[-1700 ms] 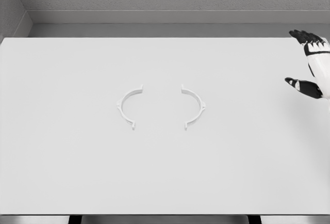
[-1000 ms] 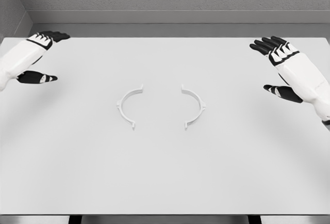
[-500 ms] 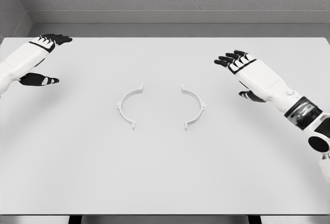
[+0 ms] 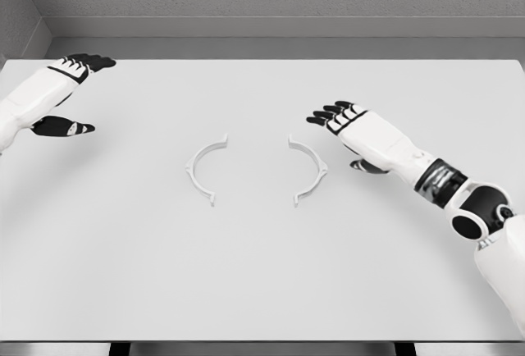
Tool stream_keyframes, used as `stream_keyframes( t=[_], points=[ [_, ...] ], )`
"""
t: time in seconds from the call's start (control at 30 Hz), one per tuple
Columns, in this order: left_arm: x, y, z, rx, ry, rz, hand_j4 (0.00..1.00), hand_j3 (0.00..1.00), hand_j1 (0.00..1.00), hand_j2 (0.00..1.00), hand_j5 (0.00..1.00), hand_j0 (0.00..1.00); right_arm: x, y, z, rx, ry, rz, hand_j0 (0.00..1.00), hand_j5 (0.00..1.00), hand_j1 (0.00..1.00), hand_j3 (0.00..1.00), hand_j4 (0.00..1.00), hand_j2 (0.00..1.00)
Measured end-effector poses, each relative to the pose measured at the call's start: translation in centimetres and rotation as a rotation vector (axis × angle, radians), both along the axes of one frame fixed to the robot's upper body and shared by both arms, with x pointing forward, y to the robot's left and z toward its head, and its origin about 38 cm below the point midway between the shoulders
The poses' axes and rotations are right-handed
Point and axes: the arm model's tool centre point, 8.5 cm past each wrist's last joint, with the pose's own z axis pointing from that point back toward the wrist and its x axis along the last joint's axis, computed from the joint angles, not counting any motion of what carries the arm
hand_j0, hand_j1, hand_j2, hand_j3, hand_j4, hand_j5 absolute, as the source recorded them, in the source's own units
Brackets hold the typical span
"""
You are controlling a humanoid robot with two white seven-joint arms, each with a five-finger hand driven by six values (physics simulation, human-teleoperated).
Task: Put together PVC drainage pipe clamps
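Two thin white half-ring clamp pieces lie flat near the middle of the white table (image 4: 262, 290). The left clamp half (image 4: 204, 169) and the right clamp half (image 4: 309, 170) face each other with open sides inward, apart, not joined.

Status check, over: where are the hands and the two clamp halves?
Right hand open, beside right clamp half, not touching. Left hand open at the table's far left. Left clamp half untouched; halves apart, gap between. Nothing in the way.
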Motion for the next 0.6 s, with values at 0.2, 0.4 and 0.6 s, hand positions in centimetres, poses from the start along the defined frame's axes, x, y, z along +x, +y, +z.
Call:
stream_keyframes(
  t=[0.2, 0.4, 0.6],
  points=[
    [0.2, -3.4, -2.3, -0.018, 0.037, -0.063, 1.00, 1.00, 1.00, 1.00, 1.00, 1.00, 0.2, 0.9, -0.7, 0.003, 0.020, 0.010, 1.00, 1.00, 1.00, 1.00, 1.00, 1.00],
    [0.3, -6.5, -4.1, -0.053, 0.064, -0.107, 1.00, 1.00, 1.00, 1.00, 1.00, 1.00, 0.6, 1.7, -1.0, 0.005, 0.029, 0.015, 1.00, 1.00, 1.00, 1.00, 1.00, 1.00],
    [1.2, -8.5, -5.7, -0.059, 0.082, -0.110, 1.00, 1.00, 1.00, 1.00, 1.00, 1.00, 1.0, 2.3, -1.0, 0.011, 0.032, 0.016, 1.00, 1.00, 1.00, 1.00, 1.00, 1.00]
  ],
)
